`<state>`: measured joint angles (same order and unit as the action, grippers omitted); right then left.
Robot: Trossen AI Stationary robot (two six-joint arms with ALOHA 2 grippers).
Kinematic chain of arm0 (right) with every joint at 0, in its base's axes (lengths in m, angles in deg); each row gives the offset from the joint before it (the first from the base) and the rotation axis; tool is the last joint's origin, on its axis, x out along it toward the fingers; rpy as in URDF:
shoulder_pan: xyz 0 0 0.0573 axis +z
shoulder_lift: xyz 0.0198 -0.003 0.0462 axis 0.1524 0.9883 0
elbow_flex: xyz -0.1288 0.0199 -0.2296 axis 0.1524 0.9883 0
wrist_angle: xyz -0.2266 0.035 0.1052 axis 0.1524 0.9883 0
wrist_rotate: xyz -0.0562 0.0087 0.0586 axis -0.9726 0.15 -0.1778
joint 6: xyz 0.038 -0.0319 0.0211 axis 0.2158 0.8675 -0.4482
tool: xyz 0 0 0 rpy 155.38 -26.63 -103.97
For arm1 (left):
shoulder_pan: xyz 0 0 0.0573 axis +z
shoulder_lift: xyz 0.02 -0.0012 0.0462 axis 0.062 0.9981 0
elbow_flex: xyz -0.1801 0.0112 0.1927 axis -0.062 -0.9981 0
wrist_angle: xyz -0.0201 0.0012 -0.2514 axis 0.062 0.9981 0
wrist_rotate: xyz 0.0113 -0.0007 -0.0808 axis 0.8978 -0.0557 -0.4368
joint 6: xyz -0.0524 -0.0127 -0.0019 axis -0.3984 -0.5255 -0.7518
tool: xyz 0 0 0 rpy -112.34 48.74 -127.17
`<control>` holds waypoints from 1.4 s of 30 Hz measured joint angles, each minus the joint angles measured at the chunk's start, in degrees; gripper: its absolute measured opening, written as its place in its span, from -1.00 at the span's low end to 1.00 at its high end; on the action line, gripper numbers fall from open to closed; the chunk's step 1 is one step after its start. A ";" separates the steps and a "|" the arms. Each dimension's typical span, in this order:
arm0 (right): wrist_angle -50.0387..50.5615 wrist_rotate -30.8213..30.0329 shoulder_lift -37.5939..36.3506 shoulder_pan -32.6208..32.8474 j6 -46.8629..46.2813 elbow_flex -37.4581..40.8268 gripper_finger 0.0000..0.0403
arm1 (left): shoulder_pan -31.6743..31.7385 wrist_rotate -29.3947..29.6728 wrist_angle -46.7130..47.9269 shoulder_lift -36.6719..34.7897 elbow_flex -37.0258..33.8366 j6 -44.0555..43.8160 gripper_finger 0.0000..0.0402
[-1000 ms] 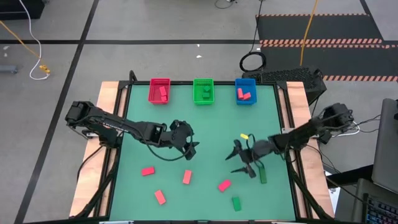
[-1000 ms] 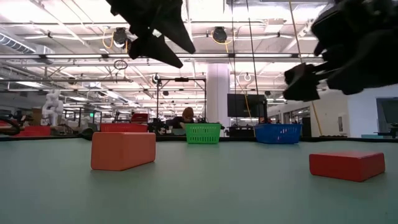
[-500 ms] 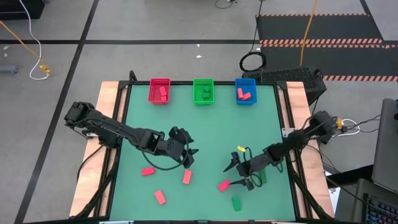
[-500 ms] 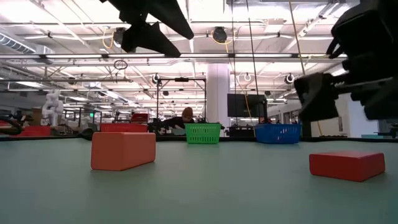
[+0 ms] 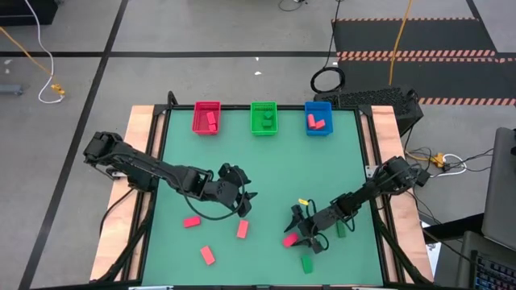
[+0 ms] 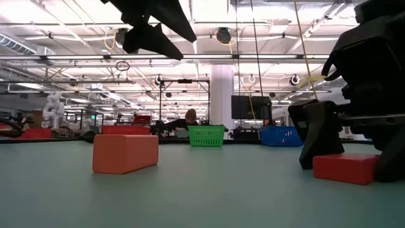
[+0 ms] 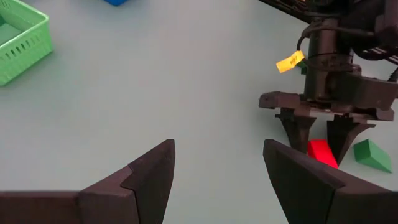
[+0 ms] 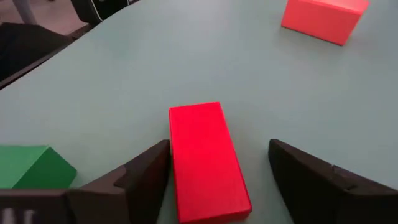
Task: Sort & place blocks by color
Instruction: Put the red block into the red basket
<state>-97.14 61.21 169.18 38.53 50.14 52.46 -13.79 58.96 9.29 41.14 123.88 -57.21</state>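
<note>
Red block (image 8: 208,158) | on table between fingers | right gripper (image 5: 295,232) spread, straddling it

No legible text anywhere, perhaps only for the distance.

The left arm enters from the left edge of the high view and stretches toward the middle of the frame, its links bent in a shallow line. The left end effector (image 5: 244,199) hangs above the surface, at the top of the low view, fingers (image 7: 152,180) spread apart with nothing between them. The right arm comes in from the right edge of the high view and slants down toward the lower middle. The right end effector (image 5: 300,232) is low, its tips at the surface in the low view, fingers (image 8: 140,177) apart and straddling a red block (image 8: 205,162), not closed on it.
</note>
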 joint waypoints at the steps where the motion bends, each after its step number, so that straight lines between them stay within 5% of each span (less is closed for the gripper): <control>1: 0.06 -0.02 0.00 0.00 0.00 0.00 0.19 | 0.00 0.00 0.13 0.00 0.00 0.00 0.24; 8: 0.32 0.11 -0.24 0.04 2.38 0.00 -0.39 | 0.00 0.00 0.09 0.00 0.00 0.04 0.24; 19: -4.73 -3.29 -2.06 -4.58 7.60 0.20 -0.39 | -0.14 -0.04 -0.76 0.00 0.00 4.20 0.24; 29: -5.94 -11.72 -14.36 -13.97 12.56 0.15 -0.39 | -2.93 6.59 -5.64 0.00 0.00 30.18 0.24; 38: -5.76 11.08 -17.79 -26.49 -8.98 -0.54 -0.39 | -3.78 11.07 -16.65 5.43 0.02 65.94 0.24; 42: -5.71 17.63 -17.77 -29.26 -15.03 -0.81 -0.39 | -3.78 13.57 -21.06 9.08 0.02 74.91 0.24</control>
<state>-102.85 78.84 151.41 9.26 35.11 51.65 -17.57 72.53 -11.77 50.22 123.90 17.71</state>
